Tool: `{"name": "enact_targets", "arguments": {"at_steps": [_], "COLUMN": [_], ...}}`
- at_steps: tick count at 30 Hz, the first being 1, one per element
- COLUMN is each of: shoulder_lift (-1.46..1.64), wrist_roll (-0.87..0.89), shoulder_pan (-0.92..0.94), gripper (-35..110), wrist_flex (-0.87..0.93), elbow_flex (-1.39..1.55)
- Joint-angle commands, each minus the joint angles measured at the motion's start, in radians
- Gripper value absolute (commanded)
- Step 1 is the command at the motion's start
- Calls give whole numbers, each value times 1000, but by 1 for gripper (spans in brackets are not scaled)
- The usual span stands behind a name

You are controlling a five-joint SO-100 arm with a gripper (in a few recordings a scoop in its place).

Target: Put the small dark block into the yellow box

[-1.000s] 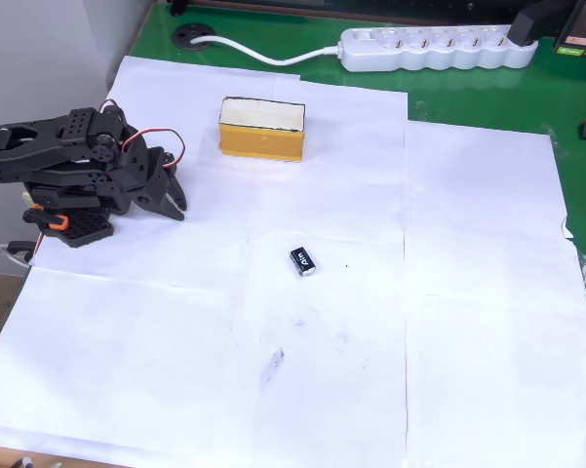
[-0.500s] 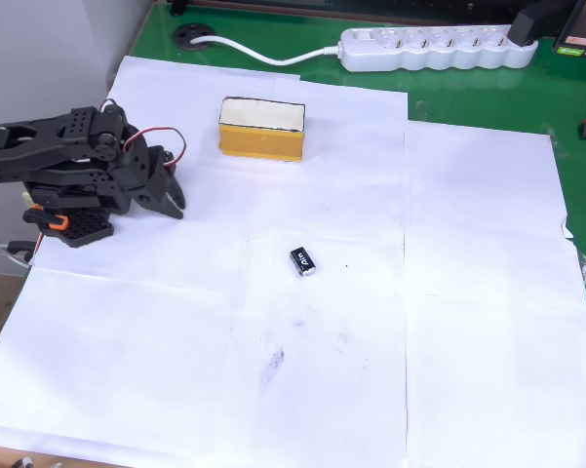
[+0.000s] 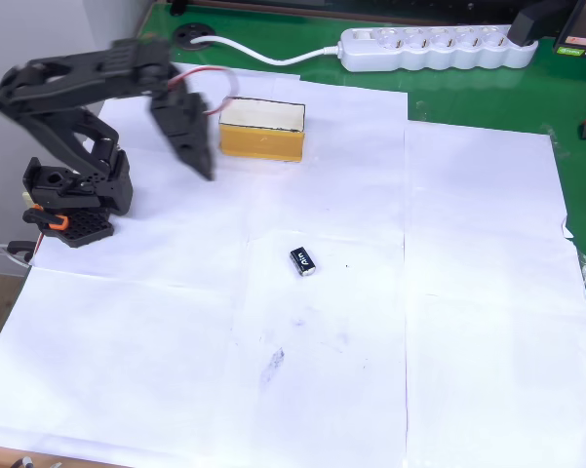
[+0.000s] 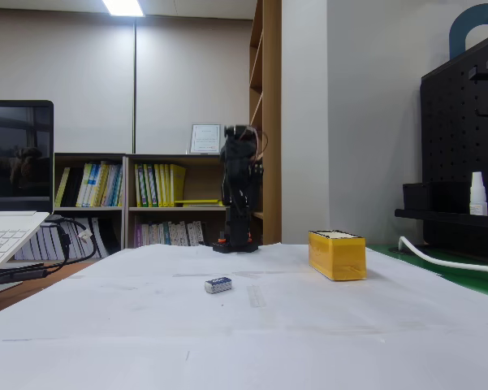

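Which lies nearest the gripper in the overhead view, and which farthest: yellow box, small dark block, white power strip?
From the gripper:
1. Yellow box, just right of it, slightly toward the top.
2. Small dark block, lower right on the white paper.
3. White power strip, far upper right on the green surface.

overhead: high, looking straight down on table (image 3: 468, 292) | fixed: low, table-edge level, facing arm | shared: yellow box (image 3: 261, 128), small dark block (image 3: 302, 261)

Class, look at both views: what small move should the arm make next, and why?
Probably swing the tool across the white paper toward the small black rectangular block with white lettering and lower over it. The block lies untouched, apart from the mustard-yellow rectangular box, while the tool hangs raised beside the box.
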Motion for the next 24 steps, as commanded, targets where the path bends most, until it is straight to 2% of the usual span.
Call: {"name": "enact_targets", "arguments": {"at_steps": [1, 4, 7, 10, 19, 24], "shoulder_lift": [209, 334, 443, 545, 726, 885], "wrist_roll": [199, 341, 506, 597, 545, 468], "shoulder_pan": [58, 77, 89, 92, 146, 216], "gripper": [11, 15, 28, 28, 28, 28], "wrist_flex": [75, 95, 106, 140, 219, 137], "elbow_flex": [339, 486, 620, 764, 905, 956]}}
